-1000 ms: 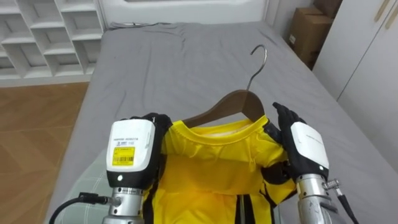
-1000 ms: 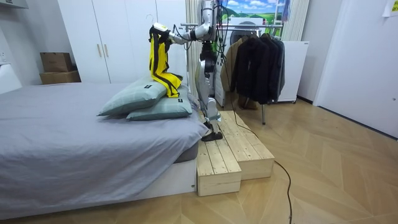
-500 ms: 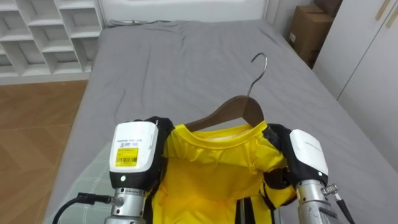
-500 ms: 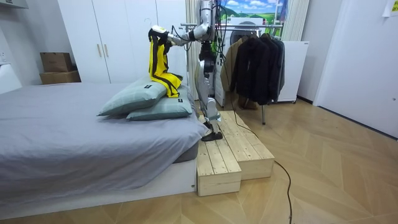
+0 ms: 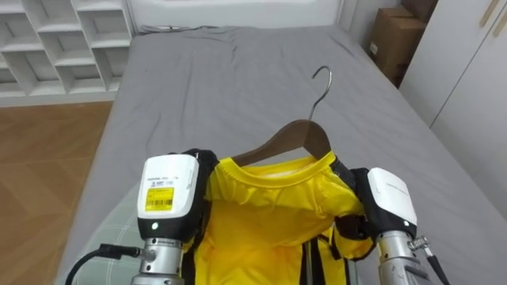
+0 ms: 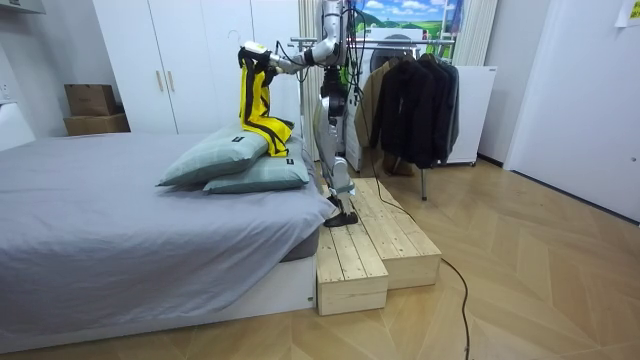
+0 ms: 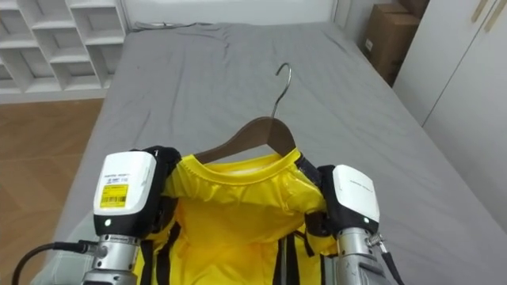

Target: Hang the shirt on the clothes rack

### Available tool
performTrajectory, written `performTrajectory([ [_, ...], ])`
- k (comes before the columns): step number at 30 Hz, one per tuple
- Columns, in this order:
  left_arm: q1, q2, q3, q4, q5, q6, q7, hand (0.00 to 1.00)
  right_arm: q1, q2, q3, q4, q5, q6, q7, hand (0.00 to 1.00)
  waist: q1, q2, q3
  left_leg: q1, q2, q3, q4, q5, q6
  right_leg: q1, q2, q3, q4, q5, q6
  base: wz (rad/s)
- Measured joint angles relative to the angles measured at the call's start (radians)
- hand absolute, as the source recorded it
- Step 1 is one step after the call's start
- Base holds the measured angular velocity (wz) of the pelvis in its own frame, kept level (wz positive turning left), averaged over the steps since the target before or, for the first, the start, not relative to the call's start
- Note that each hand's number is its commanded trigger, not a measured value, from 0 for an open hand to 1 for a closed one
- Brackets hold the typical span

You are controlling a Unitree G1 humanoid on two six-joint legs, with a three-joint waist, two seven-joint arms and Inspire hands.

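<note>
A yellow shirt point(image 5: 269, 218) with dark stripes hangs on a wooden hanger point(image 5: 289, 138), whose metal hook point(image 5: 321, 79) points up and away from me. I hold it up over the grey bed point(image 5: 238, 79). My left hand point(image 5: 170, 194) is curled on the shirt's left shoulder at the hanger's end. My right hand point(image 5: 388, 202) has its fingers folded onto the right shoulder. In the room view the shirt point(image 6: 255, 105) hangs from my raised hands above the pillows point(image 6: 235, 160), and I stand on a wooden platform point(image 6: 370, 240) beside the bed.
White cubby shelves point(image 5: 55, 47) stand past the bed at the left. At the right are a cardboard box point(image 5: 392, 39) and white wardrobe doors point(image 5: 467, 71). A rack of dark clothes point(image 6: 410, 95) stands behind me in the room view.
My right hand's fingers, straight beside the hanger a second ago, have folded down onto the shirt's right shoulder. Hanger and hook shifted slightly left. The left hand kept its hold.
</note>
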Motion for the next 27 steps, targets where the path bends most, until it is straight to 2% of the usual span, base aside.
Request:
performTrajectory([
  [16, 0.0, -0.007, -0.002, -0.001, -0.015, 0.0, 0.0, 1.0, 0.0, 0.0, -0.006, 0.0, 0.0, 0.001, 0.0, 1.0, -0.014, 0.003, -0.0017, -0.001, 0.0, 0.003, 0.001, 0.0, 0.0, -0.003, 0.0, 0.0, -0.002, 0.001, 0.0, -0.01],
  [21, 0.0, -0.007, -0.01, 0.0, -0.016, 0.0, 0.0, 1.0, 0.004, -0.001, -0.008, 0.008, 0.003, 0.0, -0.002, 1.0, -0.018, 0.008, -0.0048, 0.002, 0.0, 0.002, 0.001, 0.0, 0.0, 0.0, -0.001, -0.002, 0.0, 0.001, 0.0, 0.0],
  [22, 0.0, -0.007, -0.011, 0.0, -0.016, 0.0, 0.0, 0.84, 0.005, -0.001, -0.008, 0.008, 0.003, 0.0, -0.002, 1.0, -0.019, 0.008, -0.005, 0.002, 0.0, 0.002, 0.001, 0.0, 0.0, 0.0, -0.001, -0.002, 0.0, 0.001, 0.0, 0.0],
  [23, 0.0, -0.006, -0.012, 0.0, -0.016, 0.0, 0.0, 0.57, 0.006, -0.001, -0.008, 0.011, 0.003, 0.0, -0.004, 1.0, -0.023, 0.009, -0.0054, 0.003, 0.0, 0.002, 0.001, 0.0, 0.0, 0.001, -0.001, -0.003, 0.0, 0.001, 0.0, 0.04],
  [24, 0.0, -0.005, -0.015, 0.0, -0.016, 0.001, 0.0, 0.15, 0.006, -0.001, -0.008, 0.015, 0.004, 0.0, -0.01, 1.0, -0.028, 0.009, -0.0059, 0.003, 0.0, 0.001, 0.002, 0.0, 0.0, 0.002, -0.001, -0.005, 0.001, 0.001, 0.0, 0.04],
  [25, 0.0, -0.005, -0.017, 0.0, -0.016, 0.002, 0.0, 0.0, 0.008, -0.002, -0.006, 0.015, 0.008, 0.0, -0.012, 1.0, -0.03, 0.01, -0.0067, 0.003, 0.0, 0.001, 0.002, 0.0, 0.0, 0.003, -0.001, -0.005, 0.001, 0.001, 0.0, 0.0],
  [27, 0.0, -0.004, -0.026, 0.0, -0.016, 0.003, 0.0, 0.0, 0.02, -0.003, -0.005, 0.015, 0.013, -0.001, -0.023, 1.0, -0.031, 0.012, -0.0088, 0.004, 0.0, 0.002, 0.003, 0.0, 0.0, 0.004, -0.001, -0.004, 0.001, 0.002, 0.0, 0.0],
])
